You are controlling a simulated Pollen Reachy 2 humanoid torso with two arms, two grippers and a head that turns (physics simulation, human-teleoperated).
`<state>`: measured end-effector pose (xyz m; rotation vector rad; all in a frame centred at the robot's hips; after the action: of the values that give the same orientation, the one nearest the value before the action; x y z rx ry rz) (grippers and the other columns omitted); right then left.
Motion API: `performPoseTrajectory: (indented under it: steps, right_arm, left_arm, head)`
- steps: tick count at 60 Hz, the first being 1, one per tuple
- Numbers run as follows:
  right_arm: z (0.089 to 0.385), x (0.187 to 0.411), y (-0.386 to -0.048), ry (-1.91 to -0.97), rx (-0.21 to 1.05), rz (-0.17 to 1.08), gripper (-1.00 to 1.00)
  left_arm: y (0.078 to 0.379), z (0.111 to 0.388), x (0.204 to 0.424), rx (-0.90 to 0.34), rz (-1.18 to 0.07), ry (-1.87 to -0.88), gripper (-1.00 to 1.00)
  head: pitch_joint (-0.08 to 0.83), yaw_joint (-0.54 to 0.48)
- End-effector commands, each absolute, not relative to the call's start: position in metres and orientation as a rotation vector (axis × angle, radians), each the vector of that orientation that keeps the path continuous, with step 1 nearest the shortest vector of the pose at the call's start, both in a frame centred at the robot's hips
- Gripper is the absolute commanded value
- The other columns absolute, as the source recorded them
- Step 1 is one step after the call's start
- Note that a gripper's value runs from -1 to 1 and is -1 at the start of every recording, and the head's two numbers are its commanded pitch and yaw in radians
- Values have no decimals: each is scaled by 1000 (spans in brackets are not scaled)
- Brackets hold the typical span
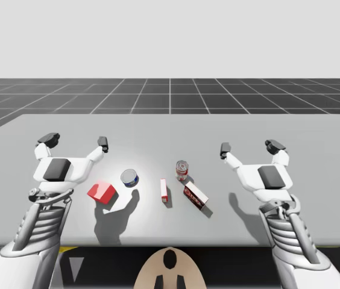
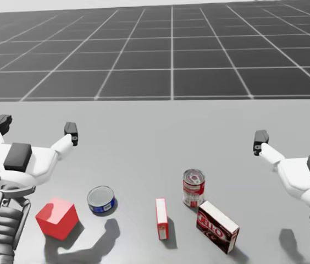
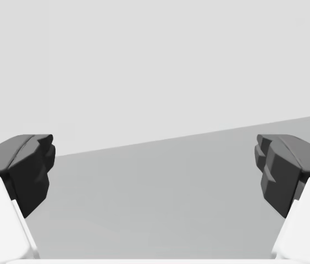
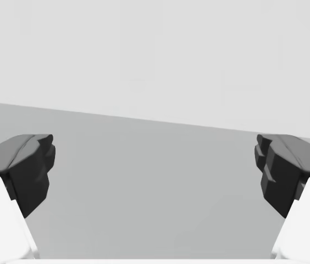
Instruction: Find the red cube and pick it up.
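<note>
Left arm point(image 1: 37, 226) and right arm point(image 1: 292, 238) reach forward, both jaws spread wide

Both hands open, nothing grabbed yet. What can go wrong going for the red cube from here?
1. The red cube lies beside my left wrist, nearer me than the open left hand; pulling back, the wrist might knock it.
2. The squat blue can stands close beside the cube, apart; the open hand could hit it coming down.
3. The slim red-and-white box is partly red: possible wrong target.
</note>
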<state>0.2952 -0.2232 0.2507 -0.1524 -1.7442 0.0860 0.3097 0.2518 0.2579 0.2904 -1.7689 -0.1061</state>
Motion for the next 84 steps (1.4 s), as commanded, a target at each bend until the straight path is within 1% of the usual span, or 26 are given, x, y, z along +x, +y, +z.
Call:
performPoseTrajectory:
  steps: [1, 14, 27, 34, 44, 50, 55, 61, 62, 66, 69, 70, 72, 74, 80, 81, 84]
  right_arm:
    - [249, 295, -222, -1745, -157, 102, -1000]
    - [248, 294, -219, -1733, -142, 130, -1000]
    - [245, 293, -215, -1717, -125, 162, -1000]
    - [243, 293, -215, -1707, -110, 174, -1000]
    - [242, 292, -214, -1699, -94, 188, -1000]
    - [242, 292, -214, -1695, -90, 192, -1000]
    - [240, 293, -214, -1687, -89, 188, -1000]
    - [240, 292, -213, -1684, -86, 188, -1000]
    - [240, 292, -213, -1683, -84, 190, -1000]
    - [240, 292, -213, -1683, -85, 191, -1000]
    - [240, 292, -213, -1682, -84, 190, -1000]
    - [240, 292, -213, -1683, -84, 190, -1000]
    - [240, 292, -213, -1683, -85, 189, -1000]
    - [240, 292, -213, -1682, -84, 189, -1000]
    - [240, 292, -213, -1682, -86, 189, -1000]
    - [240, 292, -213, -1682, -87, 189, -1000]
    - [240, 292, -213, -1682, -86, 188, -1000]
  left_arm:
    - [252, 258, 310, 289, -103, -1767, -1000]
    - [252, 258, 310, 288, -99, -1764, -1000]
    - [252, 258, 310, 273, -94, -1757, -1000]
    - [252, 259, 310, 260, -89, -1754, -1000]
    - [252, 259, 310, 237, -83, -1750, -1000]
    - [252, 263, 307, 175, -69, -1740, -1000]
    - [255, 271, 296, 113, -53, -1733, -1000]
    - [261, 274, 283, 112, -84, -1728, -1000]
    - [263, 275, 278, 91, -93, -1719, -1000]
    - [266, 275, 269, 52, -114, -1697, -1000]
    - [268, 274, 261, 20, -144, -1673, -1000]
    - [269, 272, 255, -12, -173, -1648, -1000]
    - [270, 271, 252, -19, -183, -1641, -1000]
    - [275, 267, 242, -64, -211, -1606, -1000]
    - [280, 260, 225, -114, -243, -1562, -1000]
    - [281, 255, 220, -127, -249, -1548, -1000]
    - [282, 248, 213, -136, -251, -1529, -1000]
  head:
    - [496, 115]
    - [609, 280]
    - [680, 420]
    - [708, 447]
    - [727, 453]
    - [720, 449]
    - [712, 439]
    - [714, 436]
    - [715, 436]
    - [715, 437]
    - [715, 439]
    - [714, 439]
    - [715, 439]
    - [715, 439]
    - [717, 438]
    - [718, 438]
    - [718, 437]
